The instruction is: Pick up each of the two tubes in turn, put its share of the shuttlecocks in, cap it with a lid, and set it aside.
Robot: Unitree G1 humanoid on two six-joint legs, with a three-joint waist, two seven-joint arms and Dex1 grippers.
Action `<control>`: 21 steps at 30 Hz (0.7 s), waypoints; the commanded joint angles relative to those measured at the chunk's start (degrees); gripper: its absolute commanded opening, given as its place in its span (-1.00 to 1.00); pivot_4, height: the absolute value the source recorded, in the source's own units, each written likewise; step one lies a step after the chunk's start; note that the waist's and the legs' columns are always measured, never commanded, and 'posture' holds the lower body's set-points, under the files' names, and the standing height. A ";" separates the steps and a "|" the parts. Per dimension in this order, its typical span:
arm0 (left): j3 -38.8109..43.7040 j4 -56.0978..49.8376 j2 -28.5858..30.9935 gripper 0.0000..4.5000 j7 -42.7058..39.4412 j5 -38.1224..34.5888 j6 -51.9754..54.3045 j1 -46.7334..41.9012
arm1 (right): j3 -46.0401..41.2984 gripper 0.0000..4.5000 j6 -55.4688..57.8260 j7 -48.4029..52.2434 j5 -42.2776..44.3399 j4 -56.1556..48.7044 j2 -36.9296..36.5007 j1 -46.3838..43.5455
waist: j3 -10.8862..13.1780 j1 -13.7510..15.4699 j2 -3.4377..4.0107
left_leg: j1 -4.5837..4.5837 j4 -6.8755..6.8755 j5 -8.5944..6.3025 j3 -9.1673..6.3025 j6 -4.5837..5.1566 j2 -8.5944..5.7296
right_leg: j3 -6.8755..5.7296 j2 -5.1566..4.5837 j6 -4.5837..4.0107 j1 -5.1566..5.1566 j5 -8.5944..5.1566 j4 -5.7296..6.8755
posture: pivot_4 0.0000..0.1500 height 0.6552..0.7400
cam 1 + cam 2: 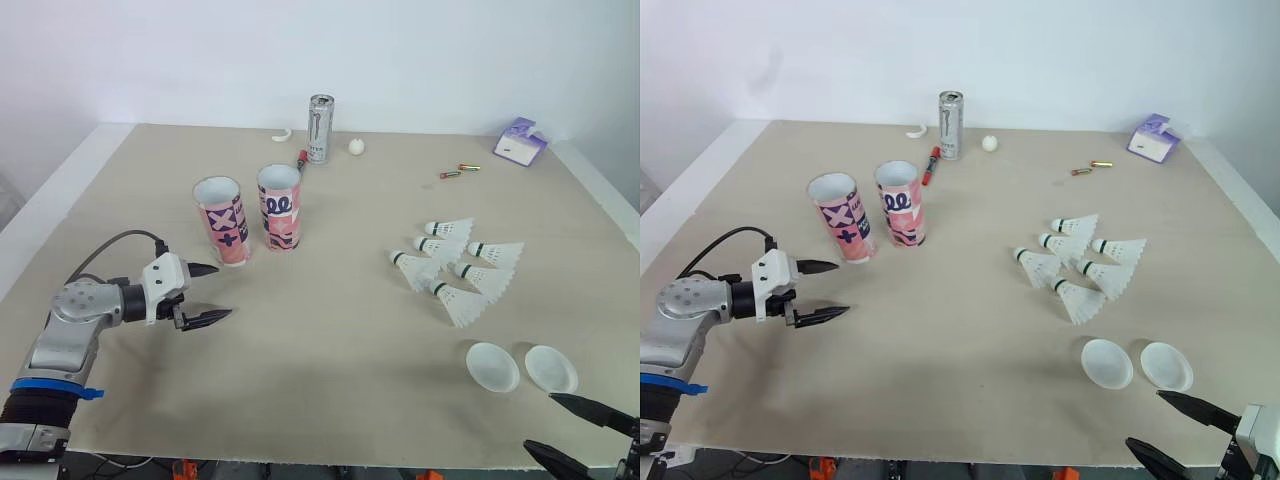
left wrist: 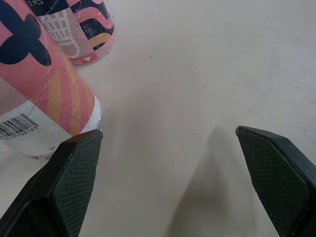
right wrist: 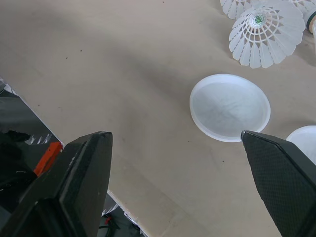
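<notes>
L gripper (image 1: 222,291) spread wide, empty, just near-left of left tube (image 1: 222,220). Right tube (image 1: 280,207) stands close beside it. R gripper (image 1: 538,421) also spread, empty, at near edge by lids (image 1: 492,366). Shuttlecocks (image 1: 455,268) lie mid-right.

Risk: finger clips upright left tube, tips it into its neighbour, since there's little gap betw. them. Lids sit near the edge; a nudge could slide them off. Table (image 1: 330,330) centre is bare, w/ room to work.

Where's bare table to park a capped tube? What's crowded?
Biggest bare patch: mid-table between the tubes and the shuttlecocks, running to the near edge between the left gripper and the lids. Also bare: left strip beyond the tubes. Crowded: right side, shuttlecocks and lids with the right gripper beside them; back edge around the can, marker and ball.
</notes>
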 commanded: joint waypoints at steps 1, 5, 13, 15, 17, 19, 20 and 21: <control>0.29 -0.35 1.08 1.00 -1.32 -0.42 -1.62 -1.06 | -0.40 0.99 0.79 -0.35 0.71 -2.26 -0.49 0.25 | 0.00 0.00 0.00 | 0.00 0.00 0.00 0.00 0.00 0.00 | 0.00 0.00 0.00 0.00 0.00 0.00 | 1.00 1.00; 0.35 -0.78 1.05 1.00 -2.99 -1.69 -1.68 -0.99 | -0.01 0.99 2.20 -1.19 1.14 -3.58 -0.49 0.38 | 0.00 0.00 0.00 | 0.00 0.00 0.00 0.00 0.00 0.00 | 0.00 0.00 -0.01 0.00 0.00 0.00 | 1.00 1.00; 1.10 -0.11 0.89 1.00 -3.99 -2.10 -2.48 -1.17 | -0.01 0.99 4.42 -2.14 1.93 -4.95 -0.29 0.29 | 0.00 0.00 0.00 | 0.00 0.01 0.00 0.00 0.00 0.00 | -0.03 0.00 -0.01 0.02 0.00 0.00 | 1.00 1.00; 1.20 0.03 0.85 1.00 -4.25 -2.07 -2.67 -1.19 | -0.01 0.99 4.79 -2.20 1.90 -5.21 -0.25 0.28 | 0.00 0.00 0.00 | 0.00 0.00 0.00 0.00 0.00 0.00 | -0.03 0.00 -0.01 0.02 0.00 0.00 | 1.00 1.00; 1.23 0.26 0.81 1.00 -4.38 -2.06 -2.82 -1.31 | -0.13 0.99 5.09 -2.41 1.88 -5.41 -0.20 0.23 | 0.00 0.00 0.00 | 0.00 0.01 0.00 0.00 0.00 0.00 | -0.06 0.00 -0.01 0.03 0.00 0.00 | 1.00 1.00; 1.19 0.46 0.80 1.00 -4.37 -2.05 -3.00 -1.40 | -0.22 0.99 5.22 -2.52 1.86 -5.53 -0.14 0.26 | 0.00 0.00 0.00 | 0.00 0.01 0.00 0.00 0.00 0.00 | -0.06 0.00 -0.01 0.04 0.00 0.00 | 1.00 1.00; 1.19 0.52 0.79 1.00 -4.33 -2.07 -3.07 -1.43 | -0.25 0.99 5.28 -2.53 1.84 -5.62 -0.09 0.25 | 0.00 0.00 0.00 | 0.00 0.01 0.00 0.00 0.00 0.00 | -0.06 0.00 -0.01 0.04 0.00 0.00 | 1.00 1.00; 1.28 0.64 0.69 1.00 -4.15 -2.15 -3.08 -1.50 | -0.25 0.99 5.31 -2.64 1.81 -5.73 -0.06 0.13 | 0.00 0.00 0.00 | 0.00 0.02 0.00 0.00 0.00 0.00 | -0.06 0.00 -0.01 0.04 0.00 0.00 | 1.00 1.00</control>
